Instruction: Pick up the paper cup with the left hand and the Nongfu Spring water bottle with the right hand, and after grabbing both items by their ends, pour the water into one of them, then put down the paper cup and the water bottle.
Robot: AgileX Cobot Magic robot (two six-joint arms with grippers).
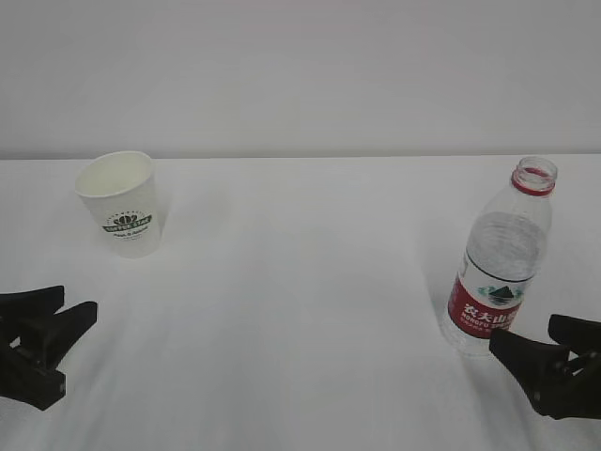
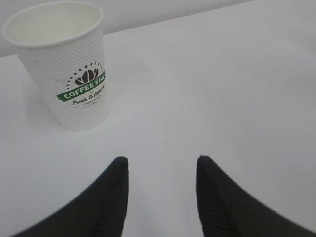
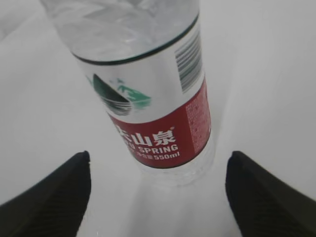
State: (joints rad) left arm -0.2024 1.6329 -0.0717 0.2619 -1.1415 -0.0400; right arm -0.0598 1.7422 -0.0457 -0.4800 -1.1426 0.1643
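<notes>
At the near left edge of the white desk, the black two-finger left hand hangs open and empty, the small white tapered paper cup upright beyond it, apart. At near right, the black right hand stands wide open, empty, just short of the clear ribbed Nongfu Spring water bottle, uncapped and upright. A skewed approach could likely tip the light bottle or knock the cup

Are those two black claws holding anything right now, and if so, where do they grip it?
Nothing is held. The left gripper is open, short of the paper cup; the right gripper is open before the water bottle.
</notes>
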